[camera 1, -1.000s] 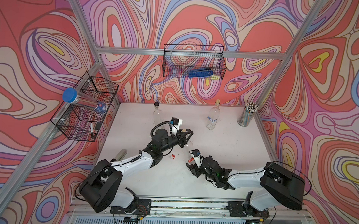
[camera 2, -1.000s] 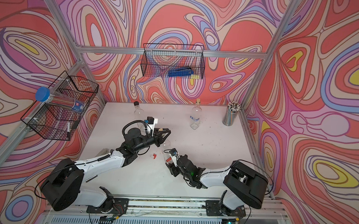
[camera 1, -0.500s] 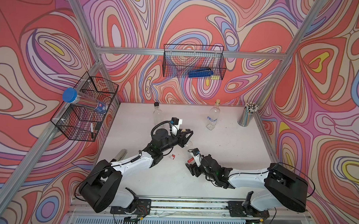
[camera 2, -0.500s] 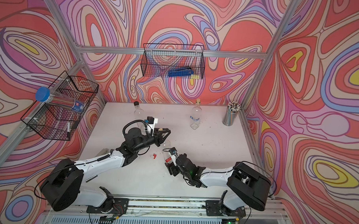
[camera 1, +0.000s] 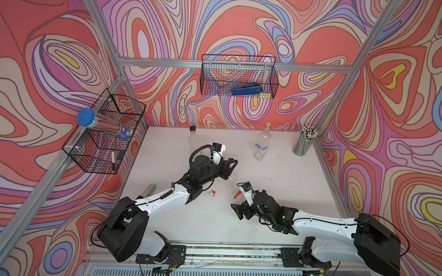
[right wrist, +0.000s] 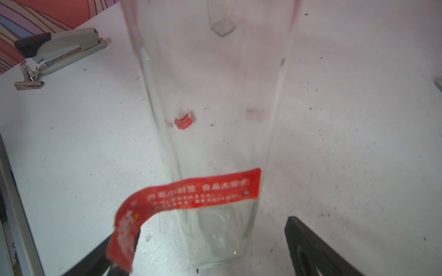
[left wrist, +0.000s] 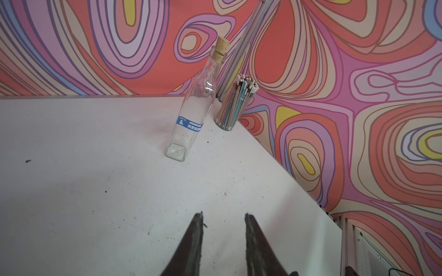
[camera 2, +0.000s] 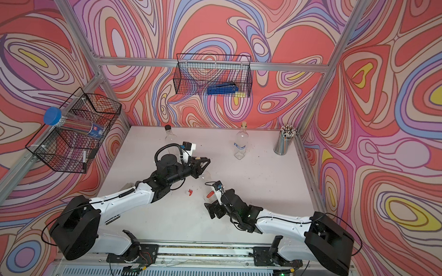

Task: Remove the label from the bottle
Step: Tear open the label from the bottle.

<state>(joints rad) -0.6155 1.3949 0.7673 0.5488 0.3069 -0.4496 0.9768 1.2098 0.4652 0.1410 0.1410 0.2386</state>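
A clear square bottle [right wrist: 215,95] stands on the white table [camera 1: 276,186], faint in both top views [camera 1: 232,182]. Its red label [right wrist: 203,188] is half peeled. One end still sticks near the bottle's base. The loose end curls down against one finger of my right gripper [right wrist: 203,229]. That gripper is open, with one jaw on each side of the base and neither touching the glass. My left gripper [camera 1: 230,166] is at the bottle's top, shut on it. In the left wrist view its fingertips [left wrist: 247,217] show a gap, and the grip is out of frame.
A small red scrap [camera 1: 213,193] lies on the table beside the bottle. At the back stand a corked bottle with a blue label [camera 1: 261,145], a black-capped bottle [camera 1: 192,140] and a pencil cup [camera 1: 304,144]. A stapler [right wrist: 59,47] and a binder clip [right wrist: 28,78] lie at the left edge.
My right gripper has opened wide around the bottle's base and shifted slightly. The left arm has stayed where it was.
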